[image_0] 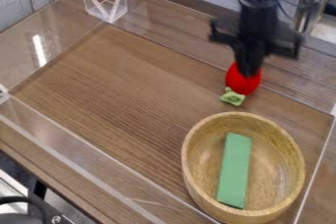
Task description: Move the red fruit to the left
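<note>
The red fruit (242,77), a small strawberry with a green cap at its lower end, rests tilted on the wooden table at the right. My gripper (247,67) comes down from above and is shut near its upper part. The fingers themselves are blurred and partly hide the fruit.
A wooden bowl (197,147) sits at the front right with a flat green block (235,169) lying in it. Low clear plastic walls (39,41) border the table. A clear folded stand (102,5) is at the back left. Bare wood spreads to the left.
</note>
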